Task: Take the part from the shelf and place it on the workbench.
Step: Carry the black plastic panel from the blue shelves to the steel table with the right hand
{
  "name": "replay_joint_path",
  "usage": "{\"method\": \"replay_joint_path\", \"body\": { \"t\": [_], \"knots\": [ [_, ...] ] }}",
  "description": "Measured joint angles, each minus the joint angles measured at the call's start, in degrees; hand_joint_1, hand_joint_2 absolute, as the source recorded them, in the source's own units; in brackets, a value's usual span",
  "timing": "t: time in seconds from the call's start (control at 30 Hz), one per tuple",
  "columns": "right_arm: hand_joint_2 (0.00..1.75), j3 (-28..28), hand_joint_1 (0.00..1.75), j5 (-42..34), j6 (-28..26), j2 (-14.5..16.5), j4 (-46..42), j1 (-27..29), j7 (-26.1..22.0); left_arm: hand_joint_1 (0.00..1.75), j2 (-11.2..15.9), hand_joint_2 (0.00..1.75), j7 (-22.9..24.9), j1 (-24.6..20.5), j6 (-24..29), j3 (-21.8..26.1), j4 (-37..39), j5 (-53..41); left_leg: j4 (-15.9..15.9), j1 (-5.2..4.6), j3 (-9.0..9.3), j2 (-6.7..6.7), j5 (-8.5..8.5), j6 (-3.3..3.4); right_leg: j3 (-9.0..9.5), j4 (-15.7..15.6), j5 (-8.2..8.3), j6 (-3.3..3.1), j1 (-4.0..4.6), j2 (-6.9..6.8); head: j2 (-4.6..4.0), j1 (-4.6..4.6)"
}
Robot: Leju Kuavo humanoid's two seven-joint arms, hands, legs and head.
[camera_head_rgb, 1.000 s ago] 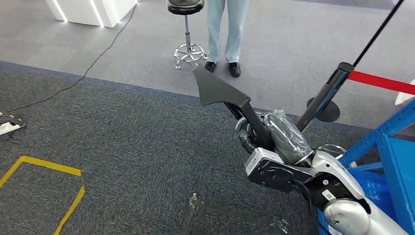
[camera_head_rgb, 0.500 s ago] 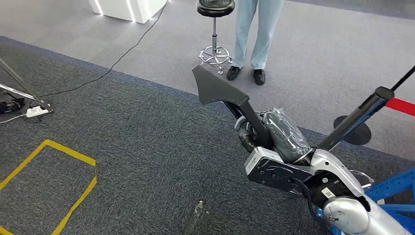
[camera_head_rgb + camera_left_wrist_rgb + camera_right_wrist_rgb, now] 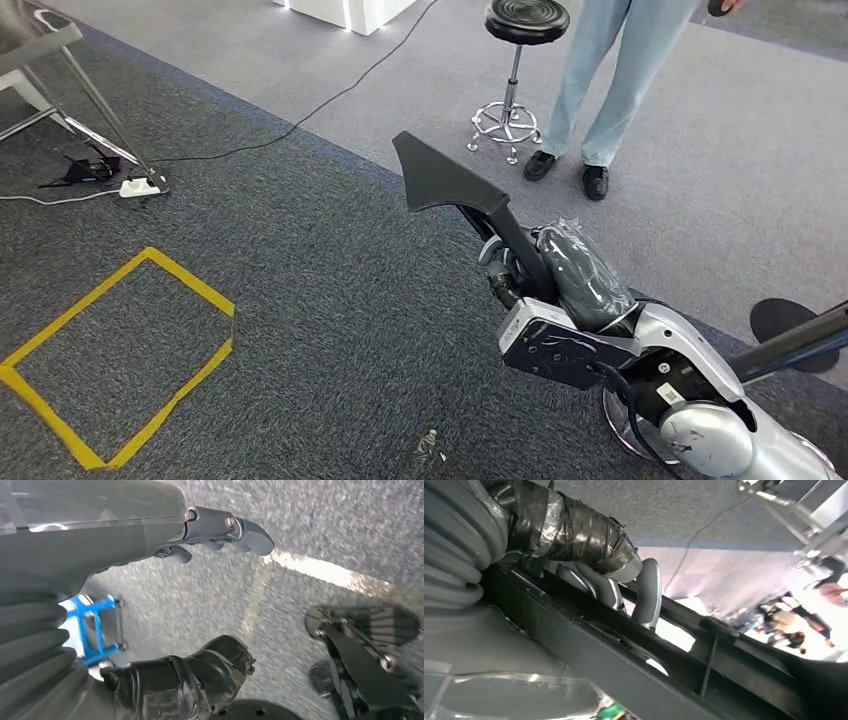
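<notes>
The black part (image 3: 455, 190) is gripped in the right hand (image 3: 560, 275) at centre frame; placement on a workbench is still left.

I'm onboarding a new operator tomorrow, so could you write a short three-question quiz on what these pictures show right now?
1. True or false: the right hand grips the black part.
2. Multiple choice: what marks the dark carpet to the robot's left? A) a yellow tape square B) a red cone C) a blue mat
3. Fill in: in the left wrist view the left hand holds ____.

Key
1. True; the part's long stem runs down into the hand, and the right wrist view shows fingers wrapped over it.
2. A
3. Nothing; its fingers hang apart above the carpet.
</notes>
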Motion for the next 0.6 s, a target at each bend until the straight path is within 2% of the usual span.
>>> {"method": "replay_joint_path", "body": {
  "t": [0.03, 0.07, 0.13, 0.17, 0.2, 0.27, 0.33, 0.37, 0.4, 0.43, 0.5, 0.53, 0.57, 0.6],
  "knots": [
    [1.75, 0.01, 1.75, 0.06, 0.0, -0.02, -0.02, -0.01, 0.04, 0.0, -0.01, 1.75, 0.03, -0.07, 0.03, 0.0, 0.0, 0.01, 0.34, 0.16, -0.2, -0.69, -0.26, -0.39, 0.76, -2.03, 0.62, -0.16, -0.08, 1.08, 0.0, -0.01],
    [1.75, 0.03, 1.75, 0.15, 0.01, -0.04, -0.03, -0.05, 0.1, 0.0, -0.01, 1.75, 0.08, -0.06, 0.07, 0.0, 0.01, 0.02, 0.5, 0.3, -0.54, -1.35, -0.34, -0.77, 1.16, -2.83, 0.29, -0.47, -0.02, 1.7, 0.0, -0.03],
    [1.75, 0.05, 1.75, 0.33, 0.02, -0.07, -0.07, -0.2, 0.22, 0.0, -0.02, 1.75, 0.25, 0.09, 0.24, 0.0, 0.01, 0.03, 0.46, 0.6, -1.02, -2.38, -0.25, -1.45, 1.55, -3.51, 0.09, -1.27, 0.22, 0.85, 0.0, -0.1],
    [1.75, 0.06, 1.75, 0.42, 0.02, -0.07, -0.08, -0.28, 0.25, 0.0, -0.03, 1.75, 0.36, 0.23, 0.32, 0.0, 0.01, 0.03, 0.79, 0.56, -1.22, -1.57, -0.48, -1.75, 1.84, -3.82, 0.09, -1.62, 0.23, 0.18, 0.0, -0.19],
    [1.75, 0.07, 1.75, 0.51, 0.02, -0.06, -0.11, -0.37, 0.26, 0.0, -0.05, 1.75, 0.48, 0.24, 0.39, 0.0, 0.0, 0.02, 1.98, 0.51, -1.8, -0.08, -1.12, -2.05, 2.19, -4.14, 0.09, -1.98, 0.23, -0.52, 0.0, -0.39],
    [1.75, 0.07, 1.75, 0.66, 0.04, -0.05, -0.17, -0.49, 0.27, 0.0, -0.09, 1.75, 0.7, 0.09, 0.44, 0.0, -0.01, 0.0, 7.39, 0.48, -4.55, 3.74, -3.52, -2.6, 2.83, -4.51, -0.12, -2.61, 0.41, -2.09, 0.0, -0.74],
    [1.75, 0.07, 1.75, 0.76, 0.07, -0.06, -0.18, -0.54, 0.35, 0.0, -0.1, 1.75, 0.8, -0.04, 0.46, 0.0, -0.01, -0.01, 13.85, 0.76, -8.33, 5.06, -5.45, -2.92, 3.11, -4.53, -0.46, -2.97, 0.68, -3.73, 0.0, -0.84],
    [1.75, 0.08, 1.75, 0.79, 0.08, -0.06, -0.17, -0.53, 0.39, 0.0, -0.11, 1.75, 0.84, 0.0, 0.46, 0.0, -0.01, -0.01, 15.09, 0.86, -9.28, 5.27, -5.25, -2.98, 3.27, -4.53, -0.67, -3.03, 0.76, -4.53, 0.0, -0.85],
    [1.75, 0.09, 1.75, 0.8, 0.09, -0.06, -0.16, -0.54, 0.42, 0.0, -0.13, 1.75, 0.86, 0.07, 0.46, 0.0, -0.01, -0.01, 14.18, 0.9, -9.08, 5.43, -4.06, -2.97, 3.5, -4.53, -0.9, -3.04, 0.81, -5.27, 0.0, -0.86],
    [1.75, 0.09, 1.75, 0.8, 0.09, -0.05, -0.16, -0.57, 0.42, 0.0, -0.14, 1.75, 0.88, 0.15, 0.46, 0.0, -0.01, -0.01, 11.2, 0.91, -7.7, 5.73, -2.12, -2.87, 3.82, -4.53, -1.15, -3.0, 0.85, -5.96, 0.0, -0.87],
    [1.75, 0.1, 1.75, 0.81, 0.09, -0.05, -0.16, -0.7, 0.42, 0.0, -0.15, 1.75, 0.89, 0.16, 0.46, 0.0, -0.01, -0.01, 3.71, 0.51, -3.83, 7.68, 0.75, -2.48, 4.53, -4.6, -1.69, -2.78, 1.04, -7.27, 0.0, -0.83],
    [1.75, 0.1, 1.75, 0.83, 0.09, -0.05, -0.16, -0.81, 0.42, 0.0, -0.16, 1.75, 0.92, 0.07, 0.46, 0.0, -0.01, -0.02, 1.32, 0.19, -2.57, 8.56, 1.27, -2.16, 4.77, -4.7, -1.91, -2.58, 1.16, -7.82, 0.0, -0.81],
    [1.75, 0.12, 1.75, 0.86, 0.11, -0.05, -0.16, -0.94, 0.43, 0.0, -0.16, 1.75, 0.98, -0.01, 0.46, 0.0, -0.01, -0.03, 0.23, -0.16, -2.04, 9.09, 1.14, -1.85, 4.96, -4.82, -2.08, -2.35, 1.28, -8.37, 0.0, -0.78],
    [1.75, 0.15, 1.75, 0.9, 0.13, -0.05, -0.17, -1.08, 0.45, 0.0, -0.14, 1.75, 1.06, -0.04, 0.46, 0.0, 0.0, -0.04, 0.09, -0.45, -1.97, 8.95, 1.01, -1.53, 5.11, -4.98, -2.2, -2.1, 1.39, -8.9, 0.0, -0.78]
  ]
}}
